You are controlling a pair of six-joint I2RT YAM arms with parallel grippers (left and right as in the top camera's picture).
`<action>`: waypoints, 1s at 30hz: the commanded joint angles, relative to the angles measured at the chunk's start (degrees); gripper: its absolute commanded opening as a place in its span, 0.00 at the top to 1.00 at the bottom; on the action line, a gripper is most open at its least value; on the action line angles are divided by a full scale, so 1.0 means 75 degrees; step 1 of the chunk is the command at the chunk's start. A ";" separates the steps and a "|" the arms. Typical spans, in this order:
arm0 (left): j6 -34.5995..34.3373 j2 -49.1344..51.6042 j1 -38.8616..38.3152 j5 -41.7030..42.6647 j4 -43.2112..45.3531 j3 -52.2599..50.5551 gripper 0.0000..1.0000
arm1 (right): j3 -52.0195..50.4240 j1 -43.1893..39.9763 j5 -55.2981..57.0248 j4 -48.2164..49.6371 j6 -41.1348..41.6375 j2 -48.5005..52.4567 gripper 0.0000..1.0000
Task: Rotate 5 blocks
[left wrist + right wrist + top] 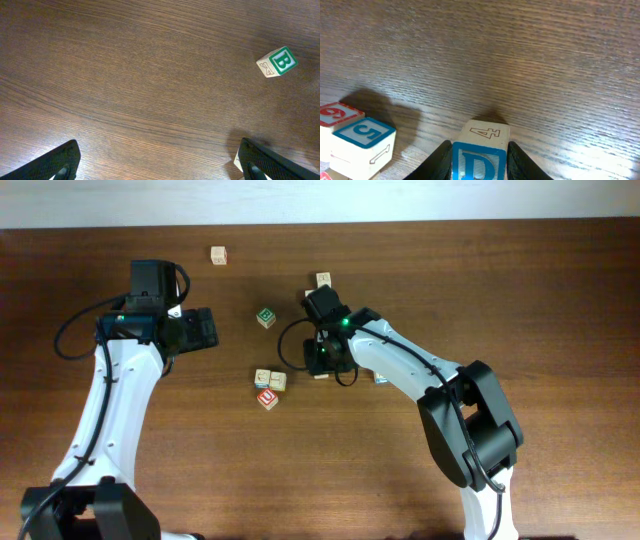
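My right gripper point(480, 152) is shut on a wooden block with a blue D point(480, 165) and an outlined 4 on its top face; both fingers press its sides. In the overhead view this gripper point(322, 363) is at mid-table and covers most of that block. To its left is a cluster: a red-lettered block point(267, 398) and two pale blocks point(262, 378) point(278, 381). The right wrist view shows a blue-faced block point(364, 142) and a red one point(335, 114). Other pale blocks lie at the back point(218, 255) point(323, 279). My left gripper point(205, 328) point(160, 167) is wide open over bare wood.
A green B cube point(265, 317) point(277, 62) stands between the two grippers. A pale block corner point(237, 161) shows beside the left gripper's right finger. Another small block point(381, 378) peeks out from under the right arm. The table's far edge point(400, 222) runs along the top.
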 commanded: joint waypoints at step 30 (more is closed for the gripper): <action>-0.0096 0.0041 0.0047 -0.0085 -0.0009 0.0117 0.01 | 0.0079 -0.0877 0.1390 -0.2151 0.0289 -0.0012 0.73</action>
